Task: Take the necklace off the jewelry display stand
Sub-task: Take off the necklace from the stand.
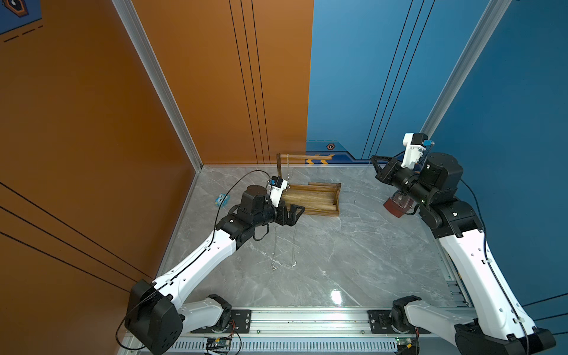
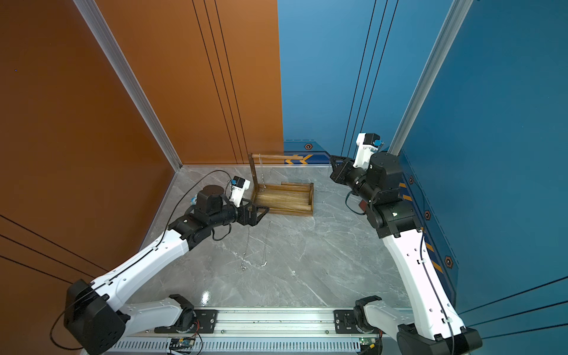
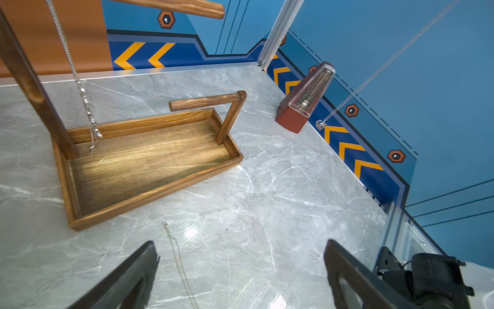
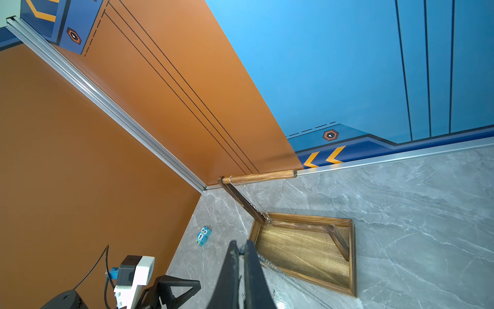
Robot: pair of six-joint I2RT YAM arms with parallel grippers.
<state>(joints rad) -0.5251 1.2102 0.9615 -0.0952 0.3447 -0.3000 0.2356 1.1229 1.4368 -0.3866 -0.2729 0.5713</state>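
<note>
Right gripper (image 4: 242,243) clamps one limp necklace (image 3: 320,124); left gripper (image 3: 240,243) gapes; the stand (image 3: 157,194) bears a hanging chain (image 3: 80,88), light, slippery, best pinched mid-strand

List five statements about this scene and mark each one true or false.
1. A necklace hangs from the top rod. True.
2. The left gripper is shut. False: it is open and holds nothing.
3. The right gripper is shut, with a chain dangling from it. True.
4. The metronome stands in the tray. False: it stands on the table, apart from the tray.
5. An owl lies on the table, outside the tray. True.
</note>
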